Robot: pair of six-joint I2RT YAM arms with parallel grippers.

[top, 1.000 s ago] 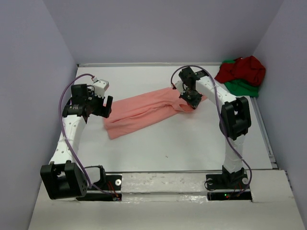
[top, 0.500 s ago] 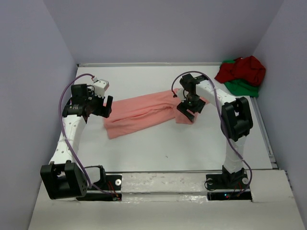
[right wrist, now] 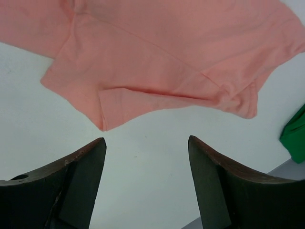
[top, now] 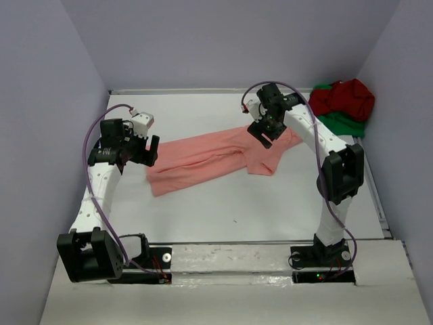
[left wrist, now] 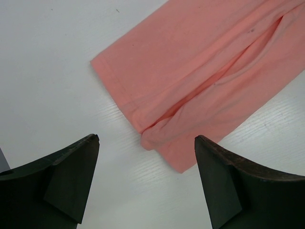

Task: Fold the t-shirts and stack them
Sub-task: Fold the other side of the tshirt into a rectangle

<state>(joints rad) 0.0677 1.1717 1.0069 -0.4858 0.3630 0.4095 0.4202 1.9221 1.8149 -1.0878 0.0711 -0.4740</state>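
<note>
A salmon-pink t-shirt (top: 203, 157) lies as a long, loosely folded band across the middle of the table. Its left hem end (left wrist: 200, 62) shows in the left wrist view. Its right end with a sleeve (right wrist: 167, 57) shows in the right wrist view. My left gripper (top: 151, 150) (left wrist: 146, 138) hovers open at the shirt's left end, nothing between its fingers. My right gripper (top: 262, 132) (right wrist: 146, 139) stands open above the shirt's right end, holding nothing. A dark red t-shirt (top: 342, 97) lies bunched on a bright green t-shirt (top: 344, 124) in the far right corner.
Grey walls close in the white table (top: 223, 203) on the left, back and right. A corner of the green cloth (right wrist: 295, 136) shows at the right edge of the right wrist view. The table's raised right rim (top: 375, 196) runs beside the right arm.
My right gripper opened and let go of the pink shirt's right end, which now lies flat on the table. That arm then lifted and drew back. The left arm has not moved.
</note>
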